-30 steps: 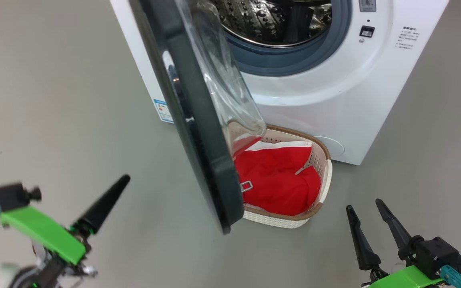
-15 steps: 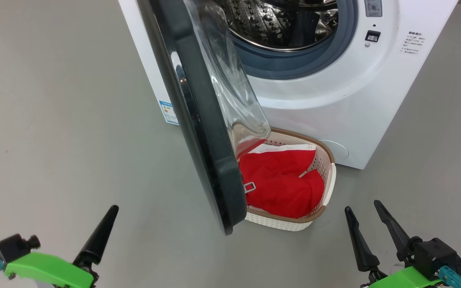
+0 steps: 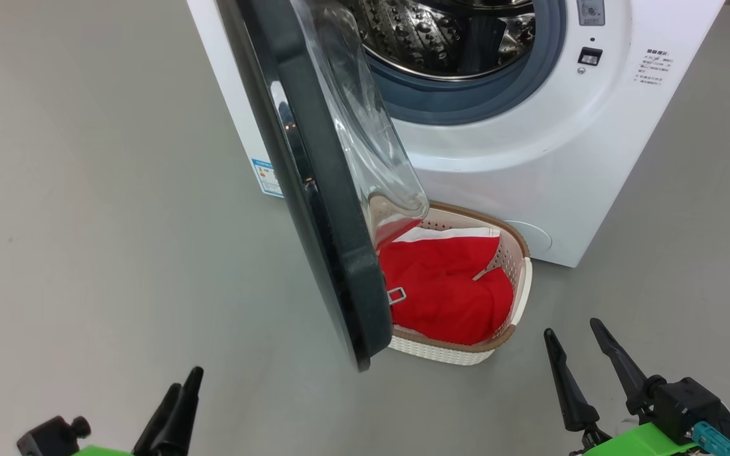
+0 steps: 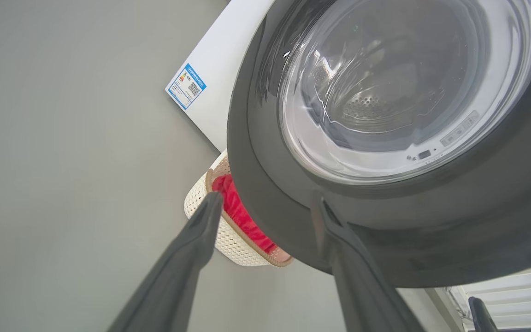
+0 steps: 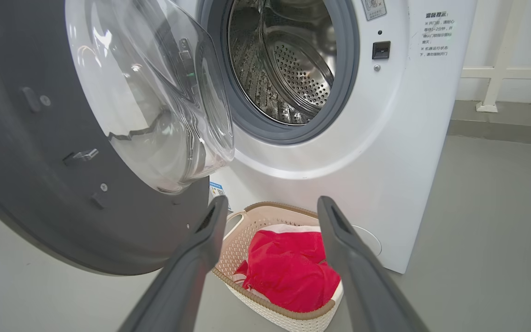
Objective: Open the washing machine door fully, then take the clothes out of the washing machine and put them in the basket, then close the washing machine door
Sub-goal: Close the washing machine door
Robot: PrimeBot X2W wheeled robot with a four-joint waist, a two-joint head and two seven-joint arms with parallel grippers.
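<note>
Clothes point(image 3: 447, 291) in basket point(image 3: 523, 253); step apparently remaining: push washing machine door point(image 3: 339, 266) shut; both pairs of jaws apart, empty.

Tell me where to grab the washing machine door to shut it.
Probably the thick black rim of the washing machine door, at its free edge nearest the robot, coming from the outer face with the left hand: that face is turned toward that hand.
</note>
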